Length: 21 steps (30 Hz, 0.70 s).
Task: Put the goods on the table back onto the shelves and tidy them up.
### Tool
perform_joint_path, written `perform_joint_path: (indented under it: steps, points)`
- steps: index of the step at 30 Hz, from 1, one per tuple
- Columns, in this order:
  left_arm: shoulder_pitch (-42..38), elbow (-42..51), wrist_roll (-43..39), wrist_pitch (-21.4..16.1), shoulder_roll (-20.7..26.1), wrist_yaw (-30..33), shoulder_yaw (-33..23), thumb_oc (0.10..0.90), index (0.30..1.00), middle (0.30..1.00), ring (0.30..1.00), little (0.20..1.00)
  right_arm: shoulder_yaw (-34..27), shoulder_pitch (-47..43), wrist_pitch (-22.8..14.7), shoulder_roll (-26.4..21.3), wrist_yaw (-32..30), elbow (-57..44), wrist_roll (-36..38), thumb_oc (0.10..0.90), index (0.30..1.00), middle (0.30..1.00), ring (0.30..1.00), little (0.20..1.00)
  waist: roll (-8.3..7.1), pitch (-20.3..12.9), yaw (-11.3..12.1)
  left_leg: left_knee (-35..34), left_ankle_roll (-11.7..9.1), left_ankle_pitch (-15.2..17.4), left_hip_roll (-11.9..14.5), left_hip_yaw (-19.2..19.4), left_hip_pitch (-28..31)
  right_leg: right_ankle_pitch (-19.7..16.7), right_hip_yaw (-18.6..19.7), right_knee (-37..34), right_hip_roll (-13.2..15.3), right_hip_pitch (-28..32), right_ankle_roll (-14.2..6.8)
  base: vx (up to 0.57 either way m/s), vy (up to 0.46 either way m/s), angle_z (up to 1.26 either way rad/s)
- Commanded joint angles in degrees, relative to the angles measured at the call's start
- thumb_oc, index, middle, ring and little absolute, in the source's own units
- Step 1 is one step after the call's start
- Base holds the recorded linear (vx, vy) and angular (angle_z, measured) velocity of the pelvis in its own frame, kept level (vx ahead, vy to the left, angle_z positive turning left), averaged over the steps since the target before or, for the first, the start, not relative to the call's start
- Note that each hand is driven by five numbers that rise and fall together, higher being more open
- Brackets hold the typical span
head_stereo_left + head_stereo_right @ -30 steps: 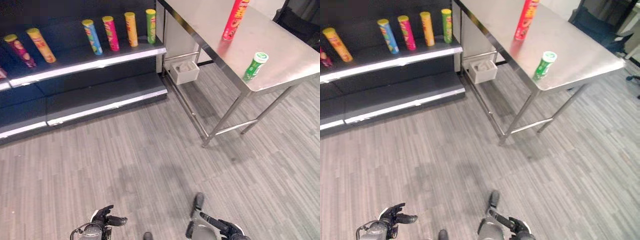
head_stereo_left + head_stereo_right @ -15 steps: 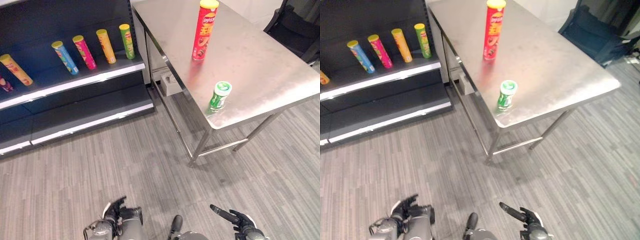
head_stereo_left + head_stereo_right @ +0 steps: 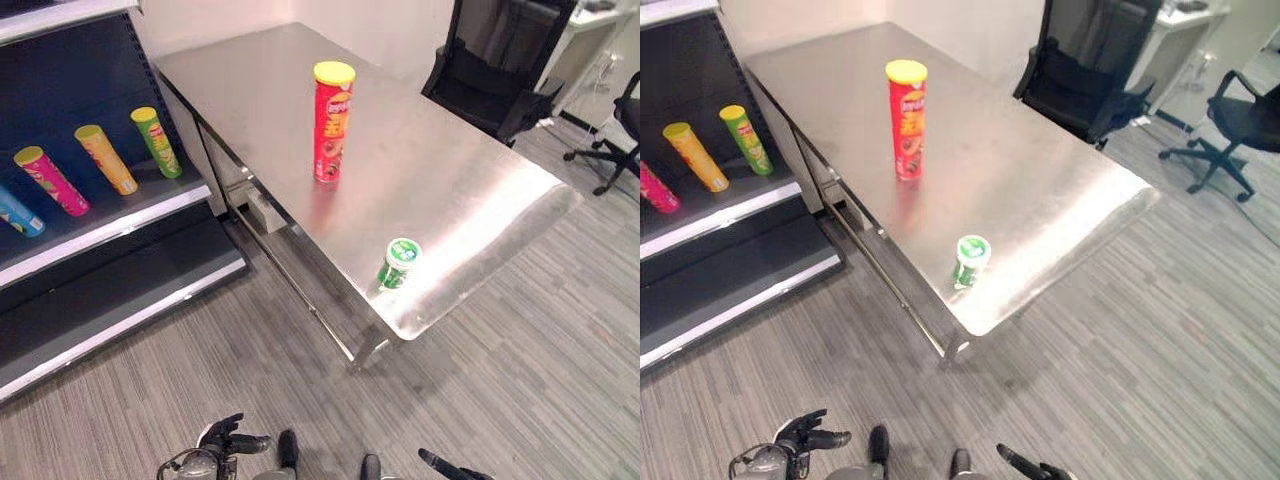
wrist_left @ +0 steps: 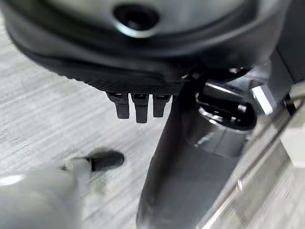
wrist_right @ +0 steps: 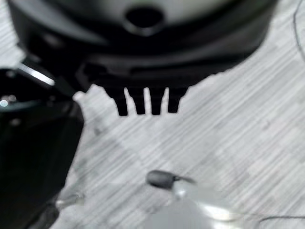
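Note:
A tall red can (image 3: 333,122) stands upright in the middle of the steel table (image 3: 470,190). A short green can (image 3: 399,264) stands close to the table's near edge. On the dark shelf (image 3: 110,228) at the left stand a pink can (image 3: 50,180), an orange can (image 3: 105,158) and a green can (image 3: 157,142), all upright. My left hand (image 3: 225,440) hangs low over the floor, open and holding nothing. My right hand (image 3: 450,468) is also low, fingers straight and holding nothing. Both are far from the cans.
A black office chair (image 3: 485,85) stands behind the table, and another chair (image 3: 620,130) at the far right. A lower shelf board (image 3: 120,305) runs under the can shelf. Grey plank floor (image 3: 520,350) lies between me and the table.
The whole view has swung right and closer to the table, so the camera has moved. The cans keep their places. Both hands stay low with nothing in them.

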<state>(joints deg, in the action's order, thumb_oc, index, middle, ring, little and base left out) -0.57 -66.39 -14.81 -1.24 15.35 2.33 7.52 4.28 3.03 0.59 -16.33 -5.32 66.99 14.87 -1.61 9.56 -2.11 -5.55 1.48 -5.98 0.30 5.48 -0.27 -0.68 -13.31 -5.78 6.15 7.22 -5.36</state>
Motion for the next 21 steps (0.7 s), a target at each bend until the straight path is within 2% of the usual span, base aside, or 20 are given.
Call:
perform_joint_path:
  steps: [1, 4, 5, 7, 8, 10, 11, 13, 15, 21]
  points:
    - [0.33, 0.19, 2.26, -0.85, 1.92, 0.97, -1.23, 0.8, 0.9, 0.9, 0.9, 0.9, -6.61, -1.06, -1.37, -7.02, -3.98, -0.71, 2.92, 0.8, 0.9, 0.9, 0.9, 0.9, -0.16, 0.46, 1.93, 0.55, -6.37, 3.41, 6.06, 4.94, 3.57, -1.71, 1.19, 0.78, 1.52, -1.66, -4.03, 0.04, 0.081, -0.33]
    - [1.57, 1.76, 3.47, -0.92, 2.33, 0.8, -2.41, 0.8, 0.9, 0.9, 0.9, 0.9, -16.19, 3.25, -1.88, -12.63, -7.06, -6.51, 3.15, 0.8, 0.9, 0.9, 0.9, 0.9, -0.37, -0.06, 0.79, 0.55, -6.14, 4.52, 5.83, 5.76, 4.57, -1.73, 1.47, 0.78, 2.06, -1.51, -4.75, 0.06, 0.081, -0.2]
    - [2.28, 2.66, 4.97, -0.94, 1.67, 0.23, -3.38, 0.8, 0.9, 0.9, 0.9, 0.9, -23.23, 7.24, -2.82, -18.18, -9.55, -16.82, -0.24, 0.8, 0.9, 0.9, 0.9, 0.9, -0.3, -0.55, -0.41, 0.55, -5.93, 5.22, 5.54, 6.15, 5.36, -1.74, 1.77, 0.78, 2.43, -1.3, -5.2, 0.06, 0.087, -0.06]
    - [2.22, 2.61, 5.33, -1.1, 1.56, 0.26, -3.48, 0.8, 0.9, 0.9, 0.9, 0.9, -25.55, 8.0, -3.23, -19.95, -10.18, -20.65, -1.0, 0.8, 0.9, 0.9, 0.9, 0.9, -0.31, -0.54, -0.8, 0.55, -5.92, 5.35, 5.56, 6.32, 5.5, -1.8, 1.88, 0.78, 2.55, -1.38, -5.31, 0.02, 0.042, -0.15]
    - [2.35, 2.78, 6.39, -1.05, 1.07, -0.13, -3.38, 0.8, 0.9, 0.9, 0.9, 0.9, -30.64, 7.43, -6.85, -25.48, -10.18, -40.77, -2.86, 0.8, 0.9, 0.9, 0.9, 0.9, -0.21, -0.6, -1.56, 0.55, -5.85, 5.71, 5.64, 6.9, 6.24, -1.94, 2.52, 0.78, 2.63, -1.55, -5.34, -0.01, 0.013, -0.31]
    - [2.4, 3.08, 6.78, -1.09, 1.02, -0.37, -3.09, 0.8, 0.9, 0.9, 0.9, 0.9, -30.67, 6.7, -7.56, -27.09, -9.41, -44.98, -3.8, 0.8, 0.9, 0.9, 0.9, 0.9, -0.05, -0.66, -1.48, 0.55, -5.85, 5.75, 5.67, 7.08, 6.33, -1.97, 2.72, 0.78, 2.56, -1.65, -5.31, 0.0, -0.002, -0.42]
    - [2.93, 4.19, 7.88, -1.42, 1.6, -1.42, -2.41, 0.8, 0.9, 0.9, 0.9, 0.9, -29.77, 3.84, -10.46, -30.8, -5.53, -60.18, -4.49, 0.8, 0.9, 0.9, 0.9, 0.9, 0.12, -1.02, -1.15, 0.55, -5.97, 6.0, 5.94, 7.41, 6.98, -1.65, 2.74, 0.78, 2.46, -1.36, -5.3, 0.01, -0.021, -0.18]
    - [3.59, 5.91, 8.87, -1.76, 2.14, -2.5, -1.9, 0.8, 0.9, 0.9, 0.9, 0.9, -27.3, 1.55, -12.36, -32.26, -0.28, -69.8, -2.11, 0.8, 0.9, 0.9, 0.9, 0.9, 0.29, -1.71, -0.52, 0.55, -6.08, 5.68, 6.14, 7.45, 6.95, -1.66, 2.68, 0.78, 2.34, -1.44, -5.11, 0.0, -0.045, 0.02]
    - [4.35, 6.57, 9.73, -2.25, 2.31, -3.53, -1.08, 0.8, 0.9, 0.9, 0.9, 0.9, -22.6, -0.68, -12.53, -33.53, 5.58, -76.47, 0.58, 0.8, 0.9, 0.9, 0.9, 0.9, 0.57, -2.46, 0.52, 0.55, -6.41, 5.37, 6.47, 7.23, 7.04, -1.42, 2.0, 0.78, 2.19, -0.99, -4.98, 0.01, -0.077, 0.14]
    - [5.6, 6.86, 10.32, -2.67, 2.31, -4.34, -0.77, 0.8, 0.9, 0.9, 0.9, 0.9, -15.61, -3.16, -11.86, -33.91, 10.72, -78.6, 2.68, 0.8, 0.9, 0.9, 0.9, 0.9, 1.16, -2.67, 2.26, 0.55, -6.73, 4.79, 6.67, 6.26, 6.75, -1.05, 0.35, 0.78, 2.17, -0.15, -4.68, 0.0, -0.05, 0.2]
